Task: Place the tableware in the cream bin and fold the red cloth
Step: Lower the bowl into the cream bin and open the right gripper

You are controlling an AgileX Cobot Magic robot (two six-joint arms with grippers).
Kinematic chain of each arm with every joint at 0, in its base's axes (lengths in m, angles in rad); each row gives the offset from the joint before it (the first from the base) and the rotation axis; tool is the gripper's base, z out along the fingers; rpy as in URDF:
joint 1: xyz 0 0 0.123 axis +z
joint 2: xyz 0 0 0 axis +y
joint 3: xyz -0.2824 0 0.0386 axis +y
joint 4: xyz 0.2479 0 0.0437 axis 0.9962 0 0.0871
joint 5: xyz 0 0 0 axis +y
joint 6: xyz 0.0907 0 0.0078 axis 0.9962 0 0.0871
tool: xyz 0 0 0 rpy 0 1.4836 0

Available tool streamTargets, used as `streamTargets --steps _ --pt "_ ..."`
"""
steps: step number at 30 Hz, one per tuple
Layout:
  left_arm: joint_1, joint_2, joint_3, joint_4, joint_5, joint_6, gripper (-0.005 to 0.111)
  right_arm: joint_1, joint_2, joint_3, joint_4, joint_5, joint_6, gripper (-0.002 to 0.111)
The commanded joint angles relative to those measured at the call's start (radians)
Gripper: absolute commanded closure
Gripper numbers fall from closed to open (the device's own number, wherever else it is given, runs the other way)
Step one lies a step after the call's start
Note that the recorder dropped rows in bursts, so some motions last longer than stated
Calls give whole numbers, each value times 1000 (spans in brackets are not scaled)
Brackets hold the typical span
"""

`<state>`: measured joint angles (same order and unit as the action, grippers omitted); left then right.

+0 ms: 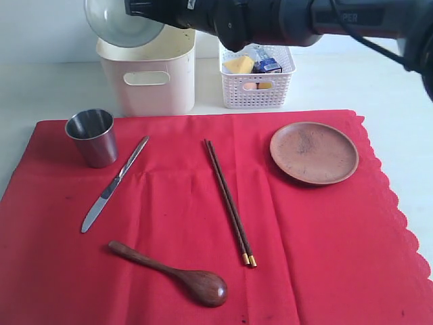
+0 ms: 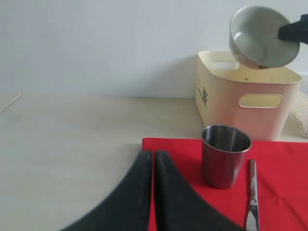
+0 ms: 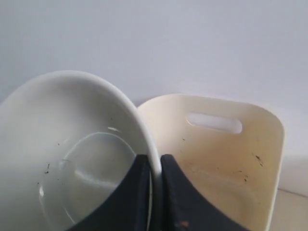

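Against pale wall (image 3: 192, 43), white bowl (image 3: 72, 159), rim between right jaws

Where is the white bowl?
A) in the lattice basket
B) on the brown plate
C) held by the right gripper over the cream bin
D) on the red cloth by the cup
C: the right gripper pinches the bowl by its rim, tilted above the cream bin.

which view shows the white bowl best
Left wrist view: nearly the whole white bowl shows, tilted above the cream bin. The exterior view cuts off its top; the right wrist view shows only part of its inside, rim pinched by the right gripper.
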<state>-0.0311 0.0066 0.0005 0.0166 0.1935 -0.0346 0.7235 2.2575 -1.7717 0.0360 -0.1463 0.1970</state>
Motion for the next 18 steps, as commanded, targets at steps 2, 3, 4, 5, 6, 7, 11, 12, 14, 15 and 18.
streamTargets --steps 2,3,4,5,6,7,11,12,14,15,18 --pt "3 -7 -1 -6 0 -1 103 -21 65 -37 45 -28 -3 108" --pt "3 -7 -1 -6 0 -1 103 -21 75 -41 45 -28 -3 108" --pt "3 -7 -1 -6 0 -1 103 -21 82 -41 45 -36 -5 108" --pt "3 -7 -1 -6 0 -1 103 -21 88 -41 45 -35 -7 108" --pt "3 -7 -1 -6 0 -1 103 -21 91 -41 45 -42 -15 108" --pt "3 -7 -1 -6 0 -1 103 -21 95 -41 45 -49 -14 108" --pt "3 -7 -1 -6 0 -1 103 -21 95 -41 45 -60 -14 108" --pt "3 -7 -1 -6 0 -1 103 -21 95 -41 45 -67 -14 108" --pt "3 -7 -1 -6 0 -1 103 -21 95 -41 43 -72 -14 108" --pt "3 -7 -1 -6 0 -1 103 -21 95 -41 43 -72 -14 108" --pt "3 -7 -1 -6 0 -1 103 -21 95 -41 43 -72 -14 108"
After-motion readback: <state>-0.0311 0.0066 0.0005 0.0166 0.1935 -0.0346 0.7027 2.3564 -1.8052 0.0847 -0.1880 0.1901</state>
